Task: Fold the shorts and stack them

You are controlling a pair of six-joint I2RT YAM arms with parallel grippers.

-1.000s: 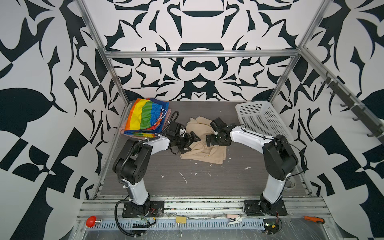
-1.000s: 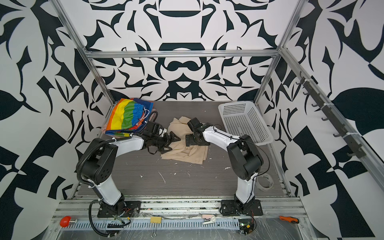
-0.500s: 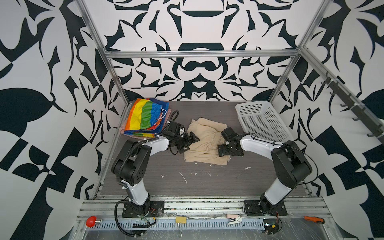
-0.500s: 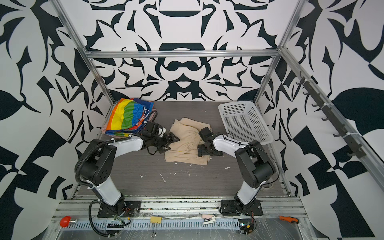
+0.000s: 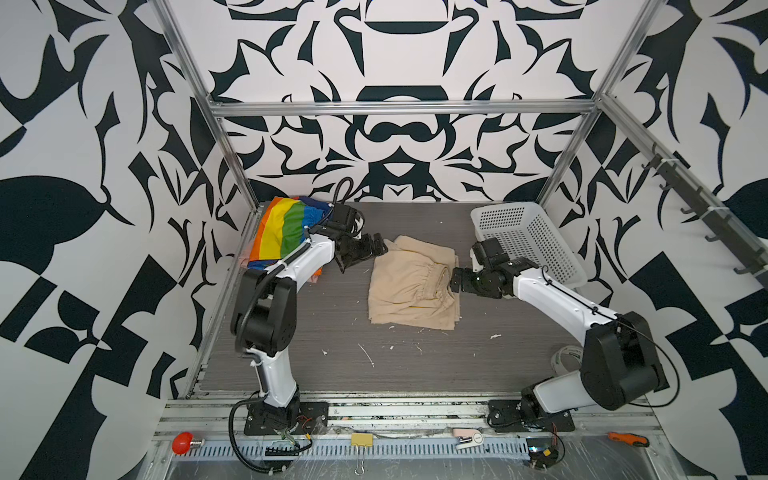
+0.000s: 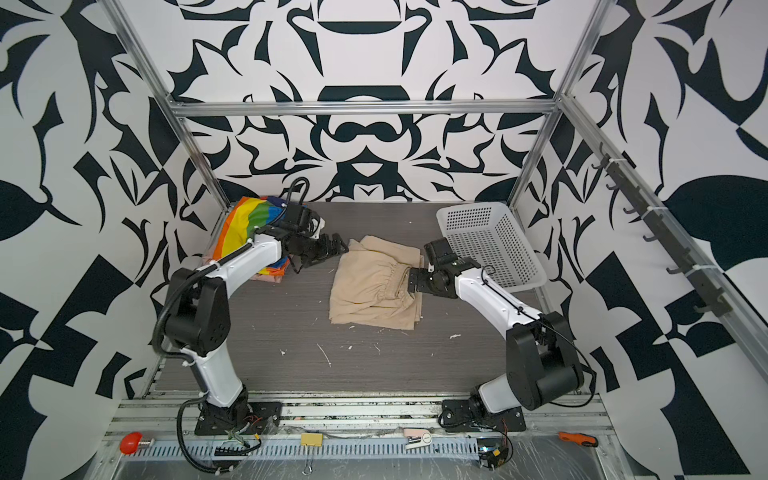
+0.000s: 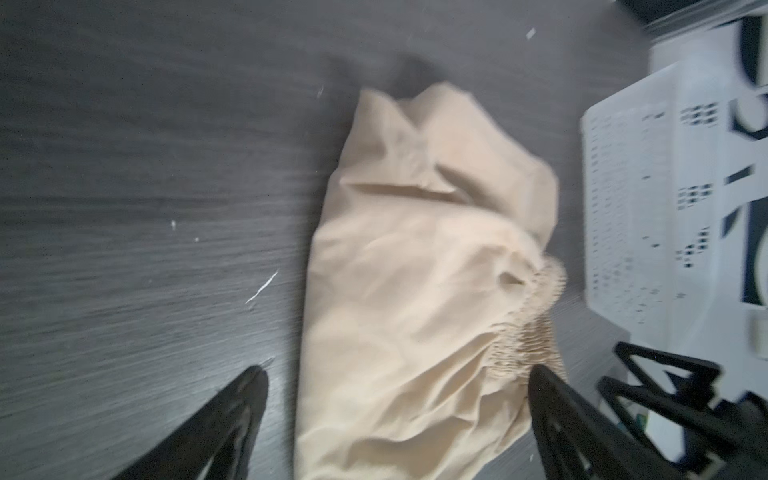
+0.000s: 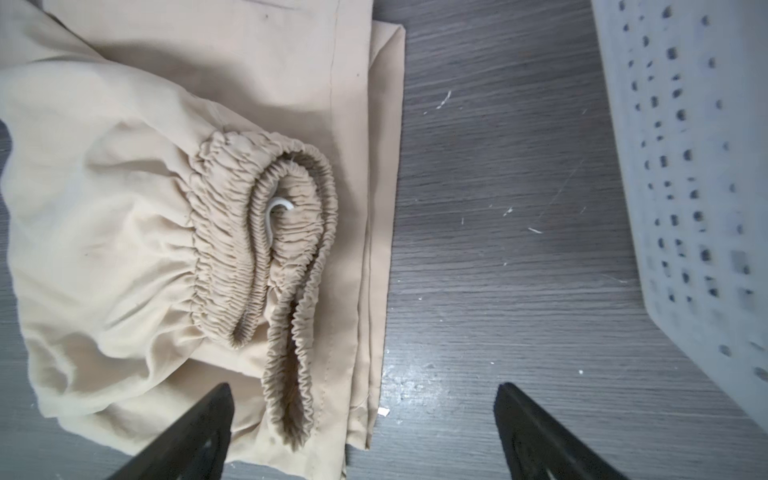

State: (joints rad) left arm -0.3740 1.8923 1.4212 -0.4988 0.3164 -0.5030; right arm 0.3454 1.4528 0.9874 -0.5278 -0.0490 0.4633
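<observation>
Right wrist view: beige shorts lie just left of the empty, spread right pincer; left pincer, spread too, is out of view.

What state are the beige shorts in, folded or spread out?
Folded, though loosely: the beige shorts lie as a compact bundle with stacked hem edges, and the elastic waistband is doubled over on top.
</observation>
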